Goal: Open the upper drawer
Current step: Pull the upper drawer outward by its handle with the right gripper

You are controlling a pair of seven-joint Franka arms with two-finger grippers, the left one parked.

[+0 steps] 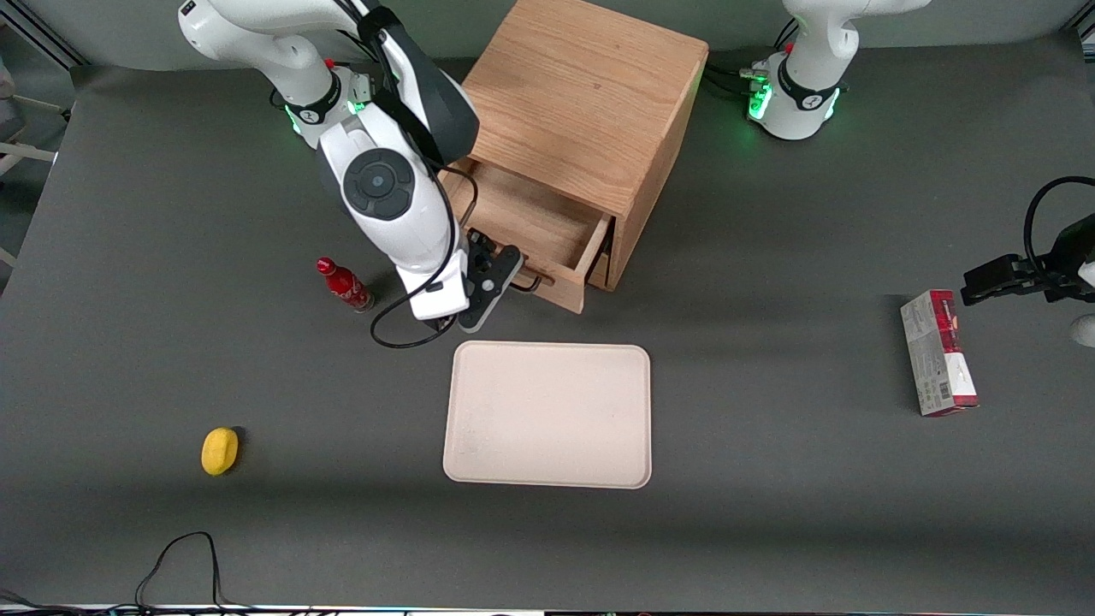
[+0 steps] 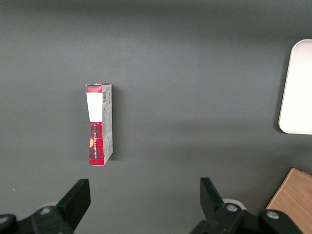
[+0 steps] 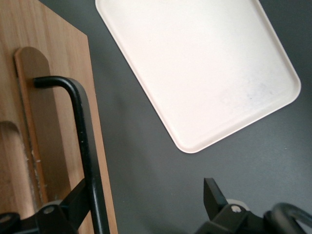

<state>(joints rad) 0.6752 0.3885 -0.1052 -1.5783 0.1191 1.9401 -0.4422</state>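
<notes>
The wooden cabinet (image 1: 590,103) stands at the back middle of the table. Its upper drawer (image 1: 535,218) is pulled well out toward the front camera, and its plank bottom shows. The thin black wire handle (image 1: 532,279) is on the drawer front (image 1: 560,289). My right gripper (image 1: 505,272) is at that handle. In the right wrist view the gripper (image 3: 146,197) is open with the jaws wide apart. The handle (image 3: 83,136) runs along the drawer front (image 3: 53,97) and crosses just in front of one finger (image 3: 73,202). The other finger (image 3: 213,195) is over bare table. The lower drawer is mostly hidden under the open one.
A cream tray (image 1: 547,415) lies on the table just in front of the open drawer, also in the right wrist view (image 3: 204,63). A red bottle (image 1: 344,285) stands beside my gripper. A yellow fruit (image 1: 220,450) lies nearer the front camera. A red box (image 1: 938,352) lies toward the parked arm's end.
</notes>
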